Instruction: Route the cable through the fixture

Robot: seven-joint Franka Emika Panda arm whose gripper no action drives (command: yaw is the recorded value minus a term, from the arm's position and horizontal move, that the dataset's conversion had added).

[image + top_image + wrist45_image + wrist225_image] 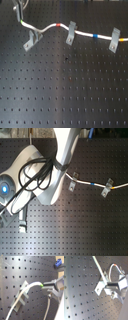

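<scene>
While cable (52, 26) already lies across fixture (31, 40) on the desk (65, 90), limp, light and prone to spring out of the fork, best gripped near the green band (41, 285) where tool (48, 287) looks clamped on it.

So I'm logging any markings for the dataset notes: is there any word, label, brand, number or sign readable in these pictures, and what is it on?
None can be read in any view.
The cable carries only plain colour bands, no print.
The fixture, the two strip clips and the perforated black board show no text.
The robot arm in the second exterior view shows a blue light, but no lettering.
</scene>
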